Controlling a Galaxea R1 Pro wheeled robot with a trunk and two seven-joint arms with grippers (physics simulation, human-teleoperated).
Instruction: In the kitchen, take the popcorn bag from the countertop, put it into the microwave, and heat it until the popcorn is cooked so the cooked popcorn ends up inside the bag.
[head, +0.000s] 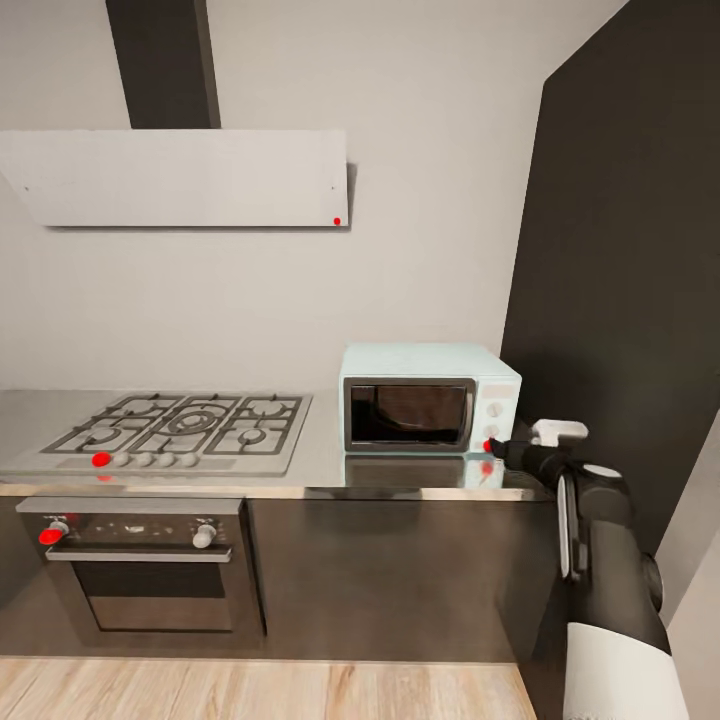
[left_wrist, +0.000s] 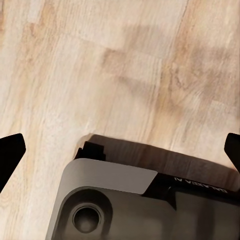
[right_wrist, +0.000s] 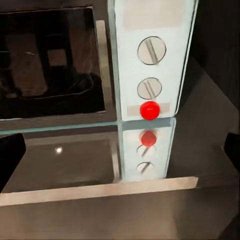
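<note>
Long steel countertop (head: 300, 465) along the far wall, gas hob (head: 175, 430) at left. Mint-blue microwave (head: 428, 398) at its right end, door shut. Right gripper (head: 497, 449) just before the red light (right_wrist: 149, 110), fingers spread wide. Left gripper (left_wrist: 120, 150) likewise spread, over wooden floor (left_wrist: 100, 65).
</note>
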